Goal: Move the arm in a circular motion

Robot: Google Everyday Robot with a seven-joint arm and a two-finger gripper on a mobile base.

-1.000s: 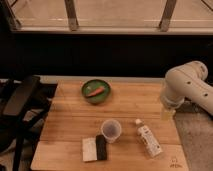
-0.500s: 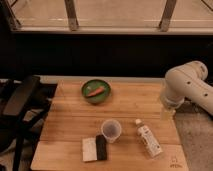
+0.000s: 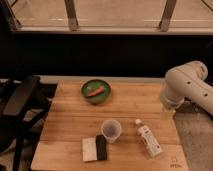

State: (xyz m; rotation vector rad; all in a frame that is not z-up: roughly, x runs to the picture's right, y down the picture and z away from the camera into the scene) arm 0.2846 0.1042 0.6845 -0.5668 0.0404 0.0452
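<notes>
The arm (image 3: 186, 84) stands at the right side of the tabletop (image 3: 67, 125), bent like an elbow, with its white body above the right edge of the wood. The gripper (image 3: 167, 112) hangs down from it, just over this right edge, near the far end of the white bottle (image 3: 149, 141) but apart from it. If the jaws are released or clenched, I cannot tell; I see nothing in them.

How much of the circle is made, one moment does not show. I judge only that the arm is somewhere on its path, at the right side. The motion needs free air and no object, so all things on the tabletop look untouched.

The tabletop is light wood planks. A green bowl (image 3: 86, 96) with something orange inside (image 3: 96, 91) stands at the far middle. A clear cup (image 3: 111, 130) stands upright near the middle, a white and black block (image 3: 94, 148) lies at the near edge, and the bottle lies on its side. At the left is a black chair (image 3: 20, 100). Behind is a dark wall, and above it a bright window with metal posts (image 3: 71, 16).
</notes>
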